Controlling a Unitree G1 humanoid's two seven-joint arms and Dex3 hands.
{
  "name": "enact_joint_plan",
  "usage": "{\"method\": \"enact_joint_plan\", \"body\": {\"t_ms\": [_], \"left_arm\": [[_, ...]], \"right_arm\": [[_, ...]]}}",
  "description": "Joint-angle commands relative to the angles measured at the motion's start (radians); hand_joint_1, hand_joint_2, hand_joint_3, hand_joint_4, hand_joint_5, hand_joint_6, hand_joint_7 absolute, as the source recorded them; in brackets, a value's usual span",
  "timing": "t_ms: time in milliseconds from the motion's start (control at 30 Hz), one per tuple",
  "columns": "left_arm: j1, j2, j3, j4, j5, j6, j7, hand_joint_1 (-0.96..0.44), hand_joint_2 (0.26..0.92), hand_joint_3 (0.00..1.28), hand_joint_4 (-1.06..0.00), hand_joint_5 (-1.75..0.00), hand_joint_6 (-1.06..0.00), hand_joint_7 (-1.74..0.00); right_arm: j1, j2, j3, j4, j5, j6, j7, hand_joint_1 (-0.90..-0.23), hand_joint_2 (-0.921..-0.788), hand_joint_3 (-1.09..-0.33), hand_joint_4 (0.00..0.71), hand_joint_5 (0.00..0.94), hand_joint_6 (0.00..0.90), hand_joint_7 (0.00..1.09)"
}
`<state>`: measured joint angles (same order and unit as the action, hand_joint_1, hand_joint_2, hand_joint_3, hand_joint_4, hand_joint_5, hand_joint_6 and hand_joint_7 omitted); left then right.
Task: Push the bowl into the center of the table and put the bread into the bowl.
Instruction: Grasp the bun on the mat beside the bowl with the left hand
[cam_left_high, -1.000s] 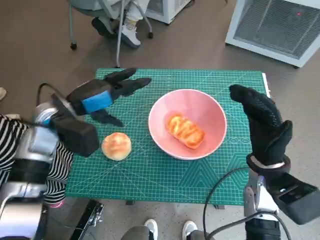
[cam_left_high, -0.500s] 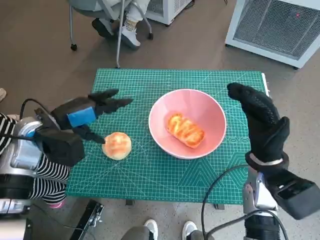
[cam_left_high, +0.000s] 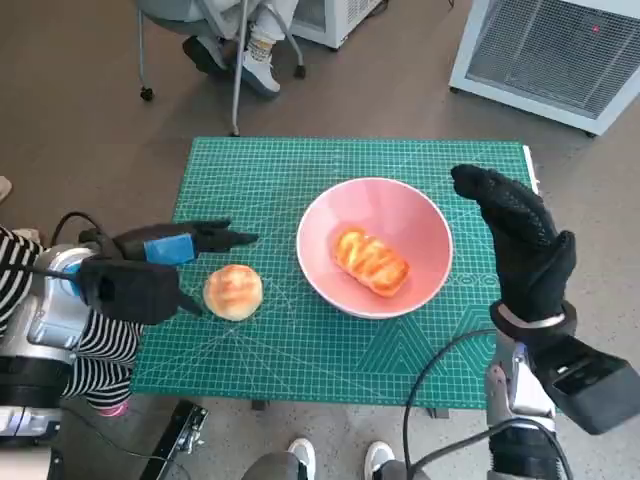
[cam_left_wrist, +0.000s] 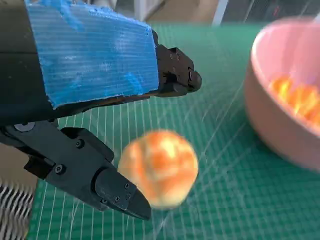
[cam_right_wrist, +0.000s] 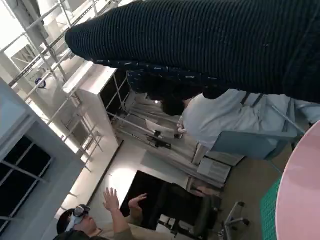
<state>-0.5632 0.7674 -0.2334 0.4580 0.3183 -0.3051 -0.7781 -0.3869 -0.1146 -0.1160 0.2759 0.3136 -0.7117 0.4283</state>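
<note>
A smooth pink bowl (cam_left_high: 375, 247), round and glossy, is sitting a little right of the middle of the green gridded cutting mat (cam_left_high: 300, 350) that is covering the table. Inside it an elongated bread (cam_left_high: 370, 261) with a shiny, ridged golden-orange crust is lying across the bottom. A second piece, a round bun (cam_left_high: 233, 291) with a pale, domed, lightly browned top, is resting on the mat to the left of the bowl, apart from its rim. The left hand (cam_left_high: 172, 252), hard black plastic with blue tape across its back, is hovering just beside the bun with its fingers spread open and holding nothing; in the left wrist view the bun (cam_left_wrist: 159, 167) is lying between the thumb and the upper fingers (cam_left_wrist: 177, 75), and I cannot tell whether any of them is touching it. The right hand (cam_left_high: 518, 245), in its black knitted glove, is standing upright and open at the bowl's right side, gripping nothing.
</note>
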Motion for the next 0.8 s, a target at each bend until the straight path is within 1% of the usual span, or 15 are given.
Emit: {"method": "enact_joint_plan", "body": {"t_ms": [33, 233, 333, 400, 467, 500, 533, 567, 600, 633, 667, 700, 733, 767, 800], "left_arm": [[-0.019, -0.029, -0.043, 0.030, 0.049, 0.016, 0.011, -0.34, 0.721, 0.00, -0.06, 0.00, -0.25, -0.04], [-0.005, -0.088, -0.098, 0.079, 0.162, 0.010, 0.155, -0.26, 0.716, 0.00, -0.07, -0.01, -0.26, -0.04], [-0.012, -0.114, -0.127, 0.129, 0.216, -0.007, 0.235, -0.19, 0.722, 0.00, -0.12, -0.03, -0.29, -0.05], [-0.020, -0.126, -0.146, 0.162, 0.248, -0.016, 0.281, -0.13, 0.739, 0.02, -0.26, -0.07, -0.39, -0.09], [-0.027, -0.132, -0.158, 0.183, 0.267, -0.022, 0.308, -0.10, 0.745, 0.04, -0.35, -0.07, -0.45, -0.12], [-0.030, -0.135, -0.163, 0.191, 0.278, -0.022, 0.321, -0.10, 0.746, 0.04, -0.37, -0.07, -0.46, -0.13], [-0.031, -0.135, -0.166, 0.195, 0.284, -0.026, 0.334, -0.07, 0.753, 0.06, -0.46, -0.10, -0.52, -0.16], [-0.032, -0.136, -0.168, 0.199, 0.289, -0.030, 0.345, -0.06, 0.750, 0.08, -0.51, -0.13, -0.54, -0.20], [-0.033, -0.136, -0.170, 0.202, 0.292, -0.033, 0.352, -0.05, 0.700, 0.19, -0.58, -0.20, -0.55, -0.32], [-0.031, -0.133, -0.170, 0.198, 0.292, -0.040, 0.361, -0.04, 0.622, 0.36, -0.61, -0.28, -0.54, -0.43], [-0.031, -0.132, -0.170, 0.198, 0.293, -0.045, 0.367, -0.03, 0.588, 0.43, -0.62, -0.35, -0.54, -0.49], [-0.030, -0.128, -0.167, 0.192, 0.291, -0.056, 0.377, -0.02, 0.534, 0.54, -0.63, -0.50, -0.53, -0.59], [-0.028, -0.125, -0.164, 0.188, 0.289, -0.068, 0.390, 0.12, 0.630, 0.45, -0.66, -0.76, -0.54, -0.71], [-0.028, -0.123, -0.162, 0.186, 0.287, -0.076, 0.399, 0.06, 0.753, 0.30, -0.70, -0.98, -0.57, -0.90], [-0.027, -0.120, -0.157, 0.184, 0.282, -0.089, 0.411, 0.05, 0.778, 0.26, -0.71, -1.03, -0.57, -0.94]], "right_arm": [[0.004, -0.007, -0.009, 0.010, 0.012, 0.001, 0.010, -0.697, -0.921, -0.661, 0.107, 0.000, 0.014, 0.49], [0.005, -0.006, -0.014, 0.009, 0.007, -0.004, 0.005, -0.694, -0.921, -0.662, 0.107, 0.001, 0.012, 0.49], [0.004, -0.004, -0.015, 0.010, 0.007, -0.005, 0.004, -0.695, -0.921, -0.662, 0.107, 0.000, 0.012, 0.49], [0.003, -0.002, -0.015, 0.011, 0.007, -0.005, 0.003, -0.695, -0.921, -0.662, 0.107, 0.000, 0.012, 0.49], [0.002, -0.001, -0.015, 0.012, 0.006, -0.006, 0.003, -0.694, -0.921, -0.662, 0.107, 0.001, 0.013, 0.49], [0.002, -0.001, -0.015, 0.011, 0.005, -0.006, 0.001, -0.694, -0.921, -0.662, 0.107, 0.001, 0.013, 0.49], [0.003, -0.001, -0.015, 0.009, 0.004, -0.005, 0.000, -0.693, -0.921, -0.662, 0.107, 0.001, 0.013, 0.49], [0.004, -0.001, -0.015, 0.007, 0.003, -0.005, -0.001, -0.693, -0.921, -0.662, 0.107, 0.001, 0.013, 0.49], [0.005, 0.000, -0.015, 0.007, 0.003, -0.005, -0.001, -0.692, -0.921, -0.662, 0.108, 0.001, 0.013, 0.49], [0.006, 0.000, -0.015, 0.005, 0.002, -0.005, -0.002, -0.691, -0.921, -0.662, 0.108, 0.001, 0.013, 0.49], [0.005, 0.000, -0.015, 0.006, 0.002, -0.006, -0.002, -0.691, -0.921, -0.662, 0.108, 0.001, 0.013, 0.49], [0.006, 0.000, -0.015, 0.005, 0.002, -0.006, -0.002, -0.691, -0.921, -0.662, 0.108, 0.001, 0.013, 0.49], [0.008, 0.001, -0.015, 0.003, 0.002, -0.006, -0.003, -0.691, -0.921, -0.662, 0.108, 0.001, 0.014, 0.49], [0.009, 0.001, -0.015, 0.001, 0.002, -0.005, -0.003, -0.691, -0.921, -0.662, 0.108, 0.001, 0.013, 0.49], [0.010, 0.001, -0.015, 0.000, 0.003, -0.005, -0.002, -0.691, -0.921, -0.662, 0.107, 0.001, 0.013, 0.49]]}}
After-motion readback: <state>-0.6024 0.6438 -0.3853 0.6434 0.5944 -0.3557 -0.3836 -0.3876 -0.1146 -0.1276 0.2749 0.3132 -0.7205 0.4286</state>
